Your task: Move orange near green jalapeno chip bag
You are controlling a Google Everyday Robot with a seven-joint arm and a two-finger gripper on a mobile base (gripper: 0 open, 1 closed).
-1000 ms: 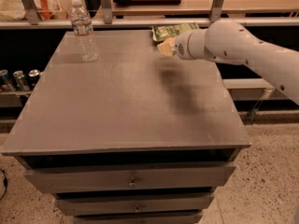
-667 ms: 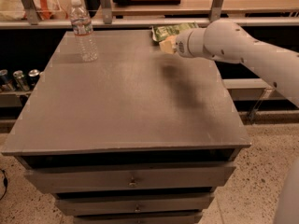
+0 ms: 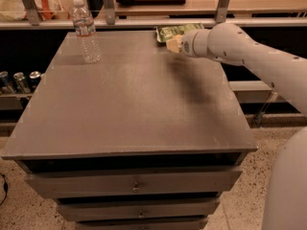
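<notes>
The green jalapeno chip bag (image 3: 178, 30) lies flat at the far right edge of the grey table (image 3: 134, 104). My gripper (image 3: 173, 44) is at the end of the white arm (image 3: 240, 54), which reaches in from the right. It hovers just in front of the bag's near edge, low over the table. The orange does not show anywhere; it is hidden or out of view.
A clear water bottle (image 3: 86, 30) stands upright at the table's far left. A shelf with metal posts (image 3: 223, 4) runs behind the table. Several cans (image 3: 19, 80) sit on a low shelf to the left. Drawers (image 3: 134, 186) are under the table top. The robot's white body (image 3: 288, 190) fills the lower right.
The arm and gripper have barely moved by the chip bag. The robot's white body has come into view at the lower right.
</notes>
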